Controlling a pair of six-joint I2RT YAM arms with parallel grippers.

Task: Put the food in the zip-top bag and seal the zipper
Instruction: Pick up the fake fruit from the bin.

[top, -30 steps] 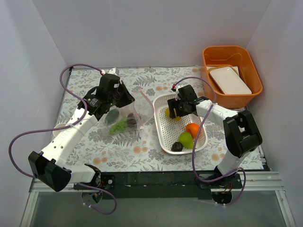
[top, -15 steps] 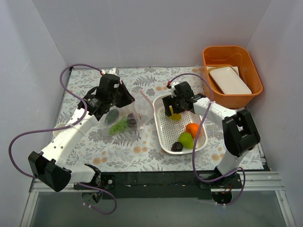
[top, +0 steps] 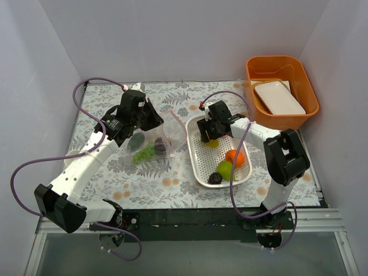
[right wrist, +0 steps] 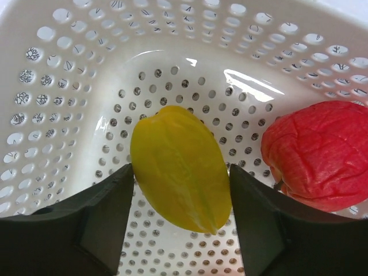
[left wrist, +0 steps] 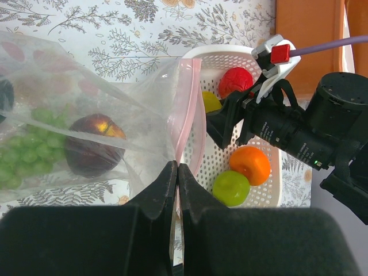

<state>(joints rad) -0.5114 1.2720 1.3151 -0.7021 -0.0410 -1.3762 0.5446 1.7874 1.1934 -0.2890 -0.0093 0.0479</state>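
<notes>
The top view gives the layout: the bag (top: 150, 144) lies left of centre on the desk (top: 144, 178), the basket (top: 200, 160) just to its right, an orange bin (top: 276, 59) at the upper right. Only the left wrist view shows the grip: the left hand (left wrist: 176, 172), at bottom centre, has its fingers pressed together on the pink zipper (left wrist: 187, 109), pinching the bag's mouth, and the strip runs up from the fingertips toward the upper middle. Through the clear plastic at the left of that frame sit grapes (left wrist: 23, 149) and a plum (left wrist: 92, 149). The right wrist view alone shows the right hand (right wrist: 180, 172) spread, one finger on each side of the yellow piece (right wrist: 181, 149), which lies on the basket floor mid-frame; the finger edges meet its flanks, but I cannot tell whether they press it. A wrinkled red piece lies just right of it. From above, an orange (top: 234, 156), a pear (top: 225, 168) and a dark fruit (top: 215, 178) lie lower in the basket, below the right hand.
</notes>
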